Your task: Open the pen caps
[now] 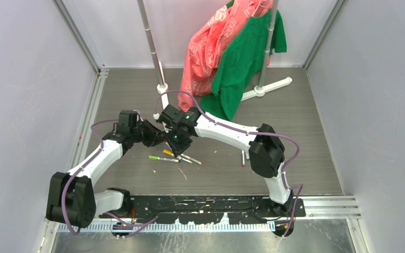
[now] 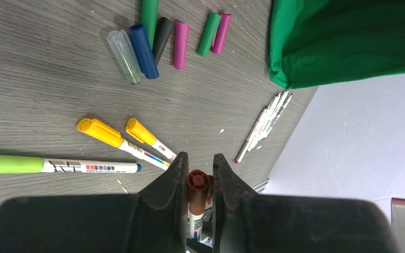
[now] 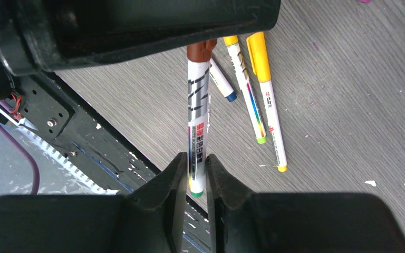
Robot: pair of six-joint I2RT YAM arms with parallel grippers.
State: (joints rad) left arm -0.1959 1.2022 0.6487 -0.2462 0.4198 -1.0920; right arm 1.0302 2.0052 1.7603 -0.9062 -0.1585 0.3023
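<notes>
Left end effector [image 2: 199, 161] grips brown cap [image 2: 198, 182]; pen's [image 3: 198, 105] red print illegible.

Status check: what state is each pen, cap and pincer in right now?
Left pincer: shut on the brown plastic cap.
Right pincer: loosely open around that pen's white marker barrel.
Brown plastic cap: on, not pulled off.
Two yellow-capped white pens: capped, lying flat.
Green-capped white pen: capped, lying flat.
Loose coloured plastic caps: off, lying loose.

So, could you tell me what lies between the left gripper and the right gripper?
One pen bridges them: the left gripper clamps its brown cap, the right gripper is loosely open around its other end. The right wrist view shows it.
</notes>
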